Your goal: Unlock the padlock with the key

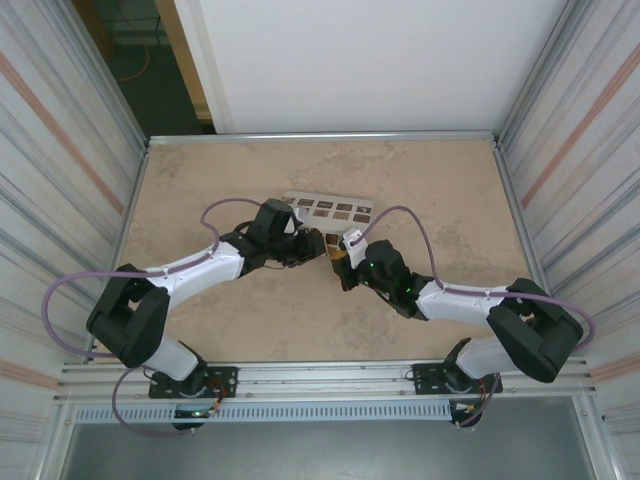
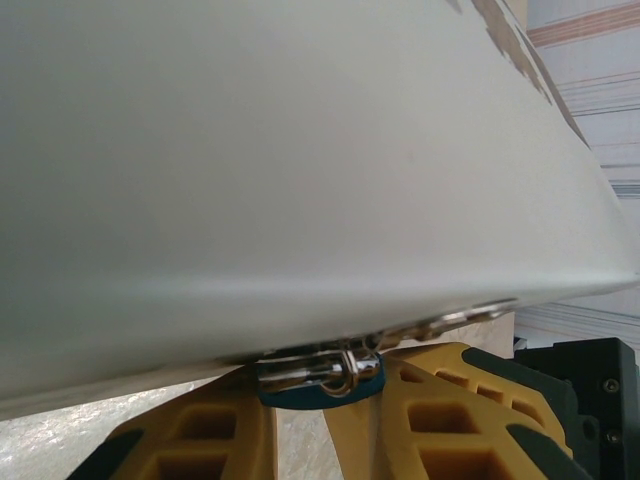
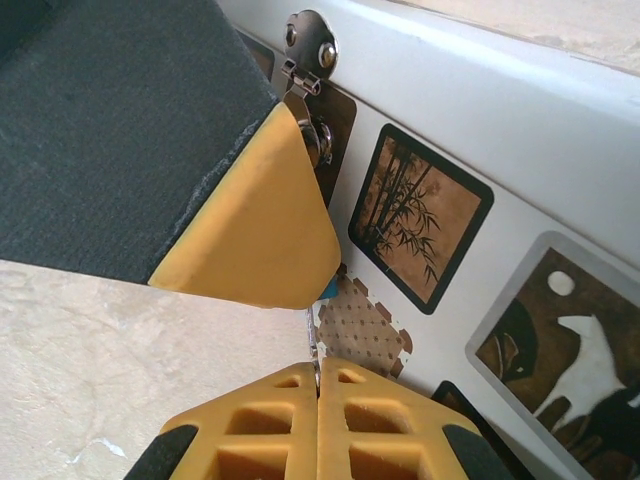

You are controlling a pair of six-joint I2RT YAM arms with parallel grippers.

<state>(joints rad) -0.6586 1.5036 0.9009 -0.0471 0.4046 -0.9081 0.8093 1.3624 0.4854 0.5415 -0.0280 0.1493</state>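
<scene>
The tiny blue-bodied padlock (image 2: 320, 388) with its thin silvery shackle is hooked to the metal hasp (image 3: 310, 55) on the side of the white box with dark picture tiles (image 2: 300, 180). The left gripper (image 2: 318, 402) has its yellow fingers narrowed onto the blue body. Just beside it, the right gripper (image 3: 318, 380) is pinched tight on the thin pale silvery key (image 3: 312, 342), whose blade pokes out towards the lock. I can't see the keyhole, so the likely trouble is the blade meeting the body off-line and swivelling in that pinch, or the padlock twisting on its shackle. It all sits mid-table on a beige mottled tabletop (image 1: 250, 330), fenced by ribbed, striped walls (image 1: 60, 160).
</scene>
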